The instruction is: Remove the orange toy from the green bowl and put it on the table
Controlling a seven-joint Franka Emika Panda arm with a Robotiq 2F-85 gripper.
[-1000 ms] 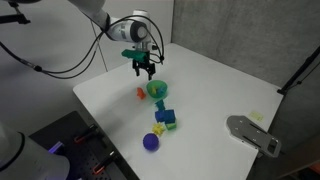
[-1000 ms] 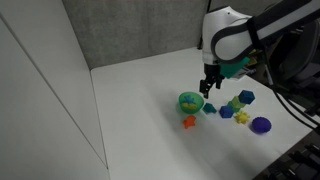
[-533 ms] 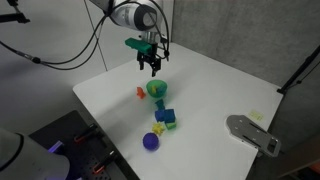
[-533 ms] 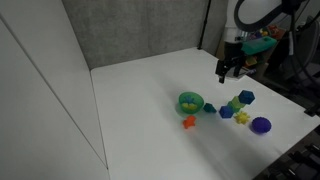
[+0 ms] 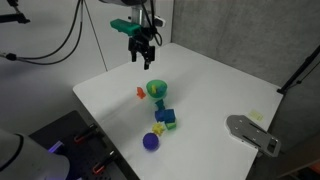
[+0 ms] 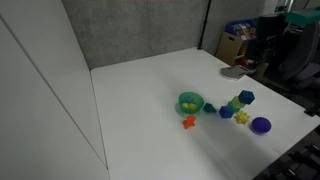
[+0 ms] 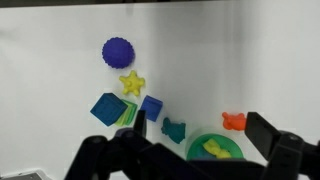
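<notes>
**Raised arm over the toy group.** We take the small round bright green bowl [image 5: 152,92] on the large square white table [image 5: 220,90] as our landmark. The tiny orange-red toy [image 5: 141,94] lies on the tabletop just beside the bowl, outside its rim. Inside the bowl we see a small yellow piece [image 7: 215,150]. Further from the bowl lie a blue cube [image 7: 151,107], a yellow star [image 7: 132,82] and a purple spiky ball [image 7: 118,50]. The black two-fingered gripper [image 5: 141,60] hangs well above the bowl, fingers spread and holding nothing.
</notes>
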